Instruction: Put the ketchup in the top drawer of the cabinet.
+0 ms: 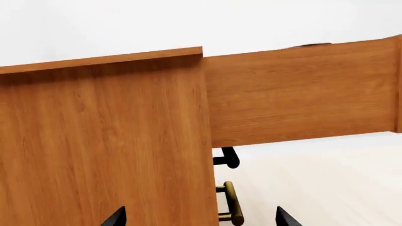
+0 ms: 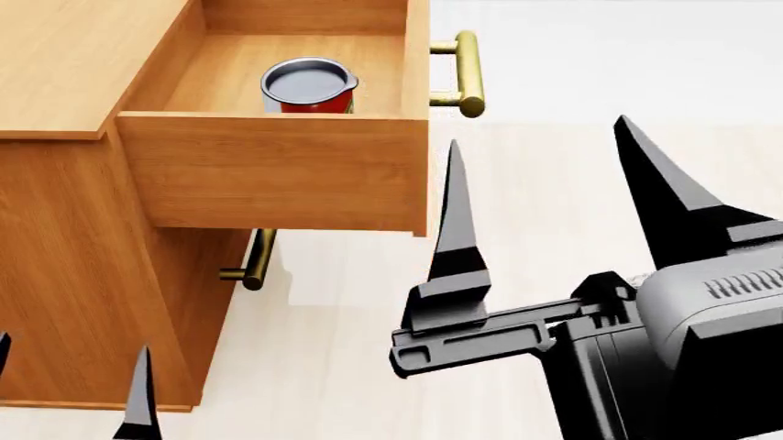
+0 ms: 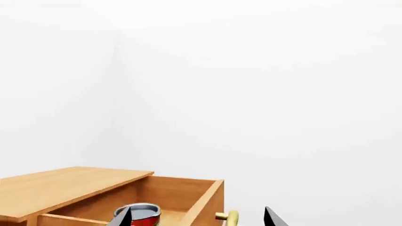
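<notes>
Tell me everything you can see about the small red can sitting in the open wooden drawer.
The small cylindrical ketchup can stands upright inside the pulled-out orange-brown wooden top drawer, resting on the drawer floor toward its front-panel end. Its shiny silver top, rimmed and slightly recessed, faces up. Only a strip of red label shows below the rim; the drawer's near side wall hides the rest. In the right wrist view, the can again shows a silver top and red side. Neither gripper touches it, and nothing else lies in the drawer beside it.
</notes>
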